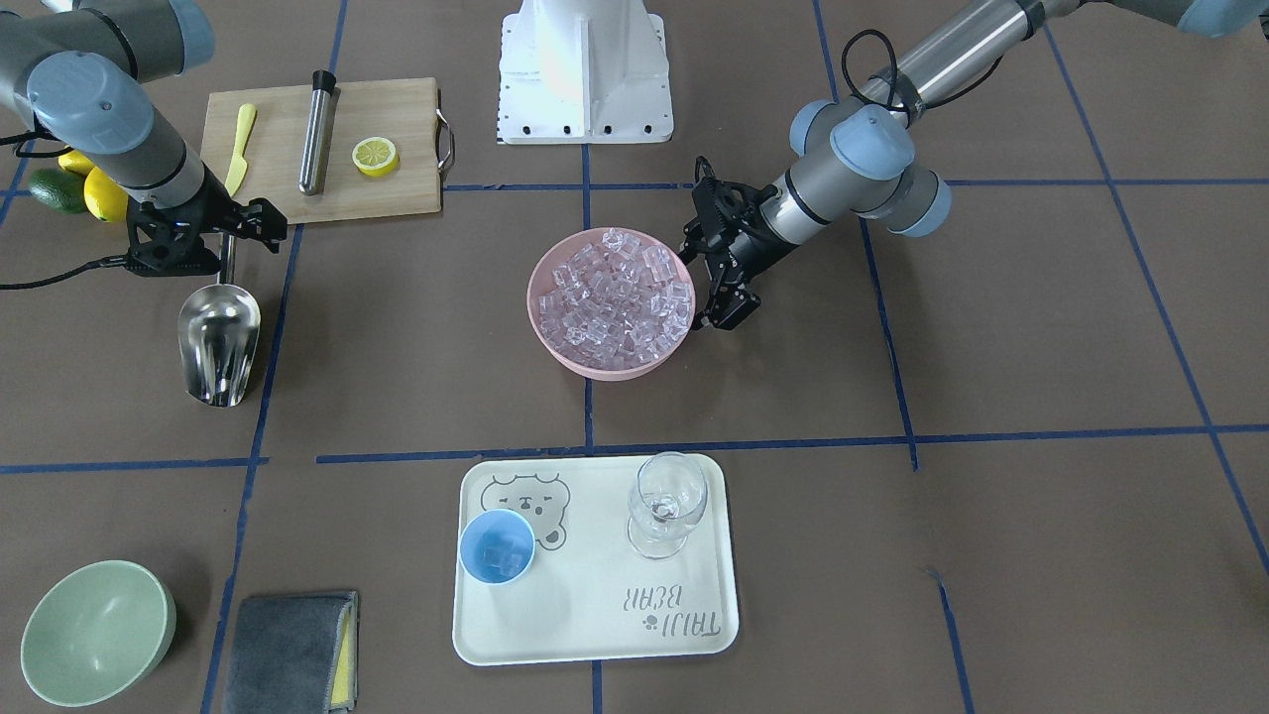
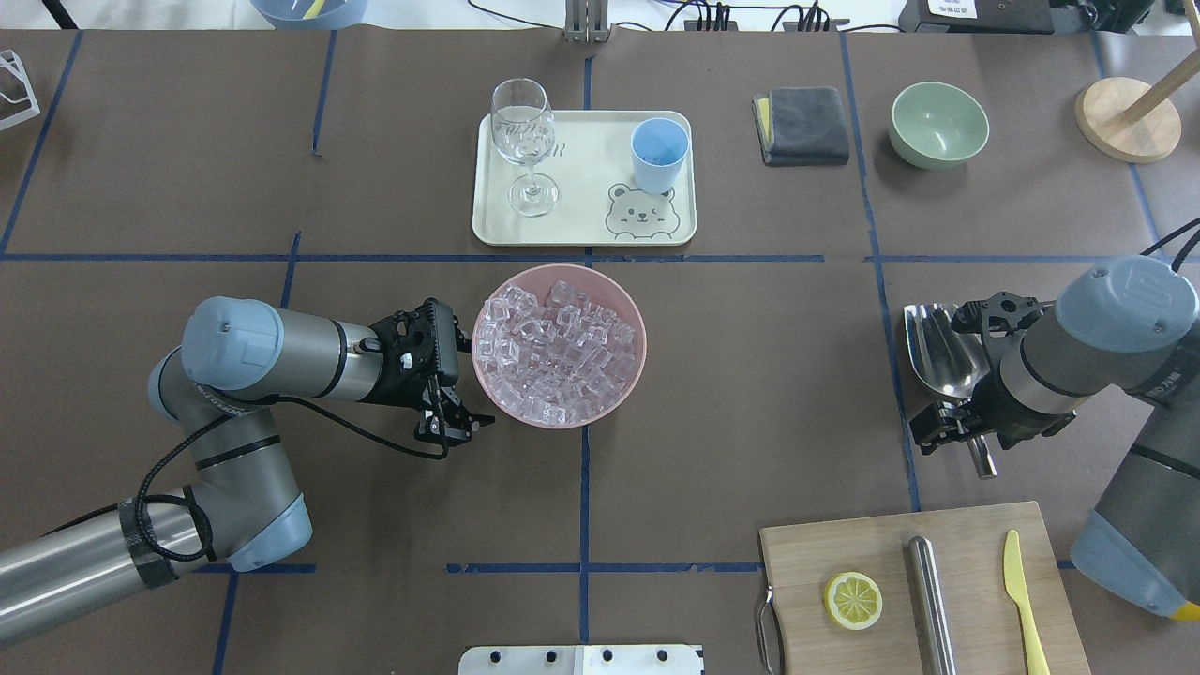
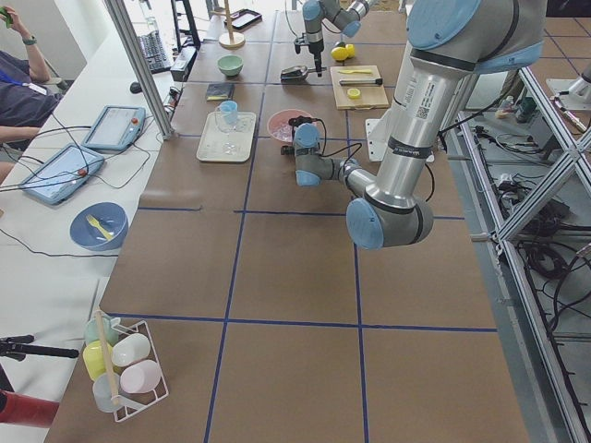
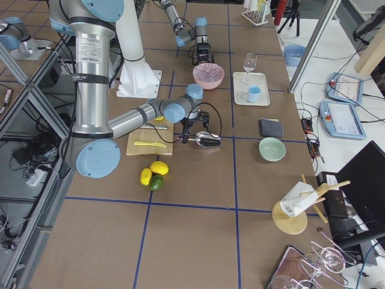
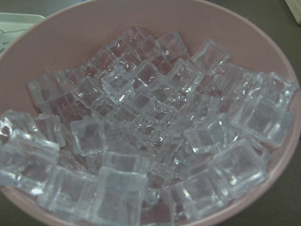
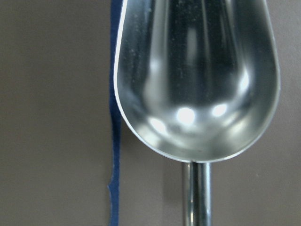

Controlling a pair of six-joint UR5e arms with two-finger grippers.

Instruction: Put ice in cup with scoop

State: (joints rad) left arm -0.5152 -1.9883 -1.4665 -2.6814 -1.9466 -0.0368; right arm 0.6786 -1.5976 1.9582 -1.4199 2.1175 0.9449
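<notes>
The ice point(image 1: 615, 297) is heaped in the pink bowl point(image 1: 585, 365) at the table's middle, and a few cubes lie in the cup point(image 1: 468, 555). How many cannot be counted, as the clear cubes blur together against the blue. The cup stands upright on the tray point(image 1: 585, 595), by the printed bear, with the glass point(image 1: 666, 501) apart from it at the tray's other end.

The scoop point(image 1: 220, 337) lies on the table far to the robot's right, well apart from the pink bowl and tray and just beside a blue tape line point(image 1: 260, 397). Its trough faces up and shows only bright metal in the right wrist view. Its handle points toward the board point(image 1: 406, 193), and part of the handle is hidden under the right gripper point(image 1: 233, 230). That gripper hangs over the handle. The arm covers most of it from overhead and the wrist view shows no fingers, but it is spread, not clamped on the handle.

The left gripper point(image 1: 729, 305) sits low, just beside the pink bowl's rim on the robot's left. Its fingers are spread wide open. Its wrist view is filled with ice and crops the rim, so whether it touches the rim cannot be told.

The board carries a tube point(image 1: 317, 134), a knife point(image 1: 239, 149) and a lemon half point(image 1: 376, 156). A green bowl point(image 1: 97, 635) and a cloth point(image 1: 288, 650) lie beside the tray, on the robot's right.
</notes>
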